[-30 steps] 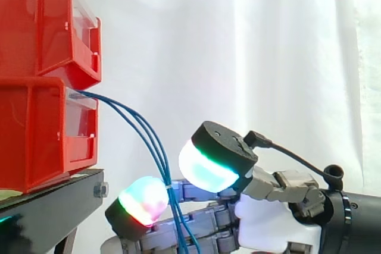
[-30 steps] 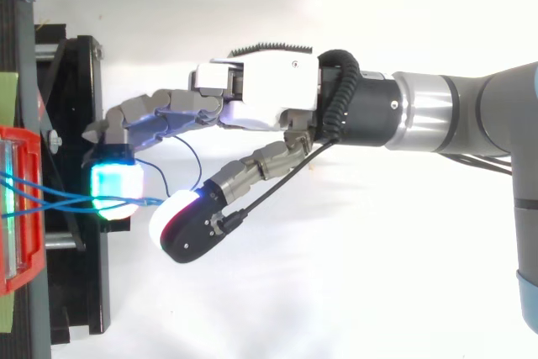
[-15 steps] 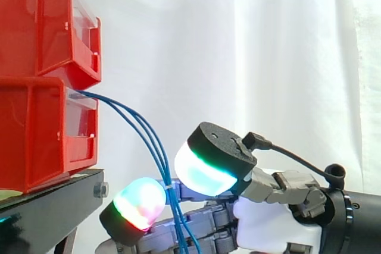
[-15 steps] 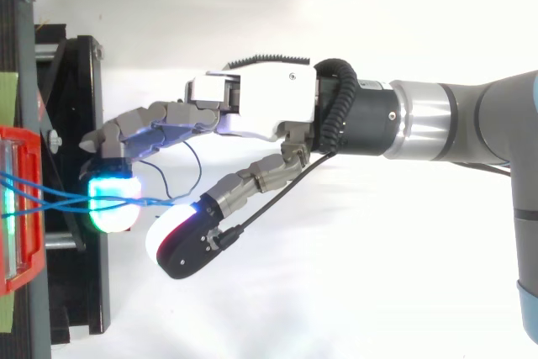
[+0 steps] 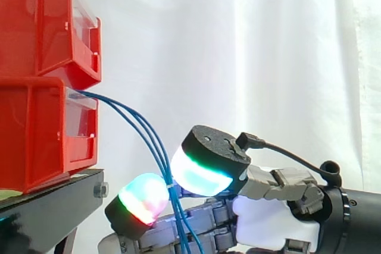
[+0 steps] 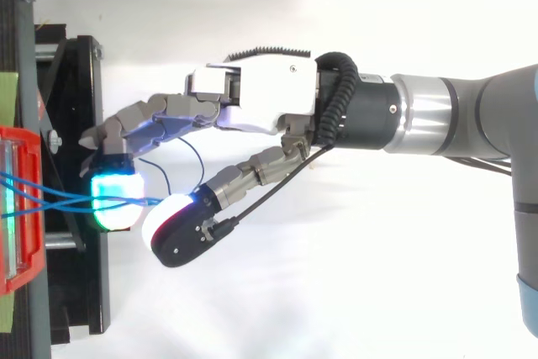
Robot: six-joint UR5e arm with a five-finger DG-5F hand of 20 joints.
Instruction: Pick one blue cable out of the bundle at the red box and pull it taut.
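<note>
The blue cables (image 5: 147, 137) leave the mouth of the lower red box (image 5: 36, 135) at the left of the side view and curve down and to the right in a loose arc. They gather at lower centre and then drop almost straight off the bottom edge. The robot hand (image 5: 268, 221) meets them just where they gather, so the free run of cable lies up and to the left of the hand, with its long axis on that diagonal back to the box. The robot hand reaches in from the lower right, its white palm level and its fingers stretched left toward the black stand (image 5: 53, 206). It is closed on the bundle: the big thumb pad (image 5: 199, 171) sits on the right of the strands and a finger pad (image 5: 143, 197) on their left, nipping them between. Whether one strand or several is caught cannot be told. From above, the cables (image 6: 76, 201) run in from the left edge and end between those same two pads, with the palm (image 6: 269, 98) at centre and the thumb below the fingers in the frame. The arc shows slack — my judgement is that a pull toward the right, away from the box, would straighten it.
</note>
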